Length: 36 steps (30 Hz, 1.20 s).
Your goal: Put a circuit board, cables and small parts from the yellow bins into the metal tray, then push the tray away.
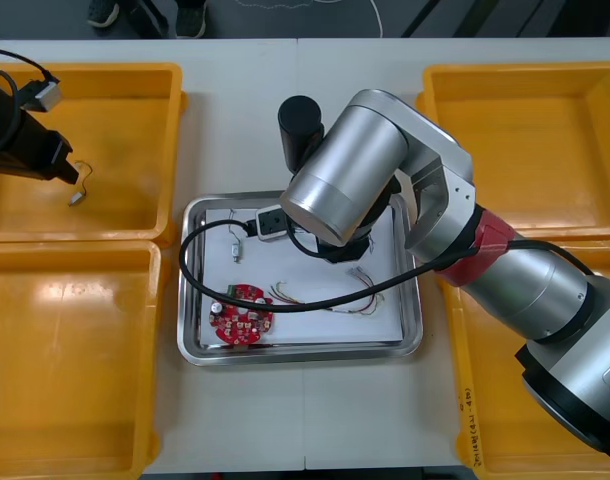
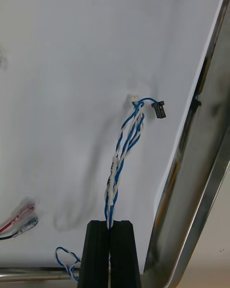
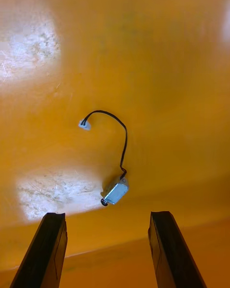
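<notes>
One twisted blue and white cable (image 2: 122, 149) pinched in the right claw (image 2: 109, 222) over the metal tray (image 2: 191, 211), near its rim; left claw (image 3: 108, 214) spread over the 10 o'clock yellow bin (image 3: 143, 53), small metal part (image 3: 115, 192) seemingly just ahead, askew.

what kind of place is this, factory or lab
Probably a robotics lab or kitting bench: a light table with shallow yellow plastic bins at each side, a shiny metal tray holding a round red circuit board and a twisted blue and white cable, and two robot arms reaching over them.
</notes>
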### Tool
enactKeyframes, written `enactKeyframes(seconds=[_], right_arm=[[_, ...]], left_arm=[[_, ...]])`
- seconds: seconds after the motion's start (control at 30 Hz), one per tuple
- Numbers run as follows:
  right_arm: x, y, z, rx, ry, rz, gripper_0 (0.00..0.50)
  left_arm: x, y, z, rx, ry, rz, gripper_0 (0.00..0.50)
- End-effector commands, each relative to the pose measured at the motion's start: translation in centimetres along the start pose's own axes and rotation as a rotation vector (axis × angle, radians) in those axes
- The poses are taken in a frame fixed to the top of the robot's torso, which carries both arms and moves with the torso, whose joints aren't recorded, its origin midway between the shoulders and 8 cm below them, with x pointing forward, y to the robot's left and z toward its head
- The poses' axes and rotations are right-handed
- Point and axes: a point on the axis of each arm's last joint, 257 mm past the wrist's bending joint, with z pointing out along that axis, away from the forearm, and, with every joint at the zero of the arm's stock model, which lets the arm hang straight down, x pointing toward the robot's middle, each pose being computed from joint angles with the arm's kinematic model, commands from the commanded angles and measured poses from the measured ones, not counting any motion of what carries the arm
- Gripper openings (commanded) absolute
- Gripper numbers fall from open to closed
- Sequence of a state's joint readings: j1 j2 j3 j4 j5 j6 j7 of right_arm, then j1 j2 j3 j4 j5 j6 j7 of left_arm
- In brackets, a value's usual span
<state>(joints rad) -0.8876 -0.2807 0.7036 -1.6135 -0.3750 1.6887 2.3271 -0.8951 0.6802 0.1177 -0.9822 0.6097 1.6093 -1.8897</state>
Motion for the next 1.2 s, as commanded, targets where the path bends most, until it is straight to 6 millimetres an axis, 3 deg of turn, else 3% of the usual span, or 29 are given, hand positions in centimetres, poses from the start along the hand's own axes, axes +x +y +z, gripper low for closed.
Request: enactKeyframes(seconds=[0.03, 0.33, 0.5, 0.67, 0.93, 1.2], right_arm=[[-1.5, -0.7, 0.0, 0.031, -0.02, -0.039, 0.0], [-0.9, -0.1, 1.0, 0.012, 0.001, -0.043, 0.009], [-1.0, -0.1, 1.1, 0.013, 0.001, -0.047, 0.139], [-0.8, 0.2, 1.1, 0.003, 0.008, -0.044, 0.358], [-0.6, 0.1, 0.6, 0.005, 0.014, -0.039, 0.419], [0.5, -0.9, -2.3, -0.003, -0.025, 0.015, 0.43]], left_arm=[[-1.8, 0.3, -0.9, -0.014, -0.058, 0.112, 0.5], [-1.1, -0.8, 1.2, 0.001, -0.053, 0.077, 0.5], [-0.4, -0.9, 2.5, 0.0, -0.042, 0.056, 0.5], [0.6, -1.1, 3.9, -0.004, -0.028, 0.039, 0.5], [1.6, -1.3, 4.9, -0.02, -0.018, 0.045, 0.5], [1.5, -1.5, 5.3, -0.035, -0.021, 0.05, 0.5]])
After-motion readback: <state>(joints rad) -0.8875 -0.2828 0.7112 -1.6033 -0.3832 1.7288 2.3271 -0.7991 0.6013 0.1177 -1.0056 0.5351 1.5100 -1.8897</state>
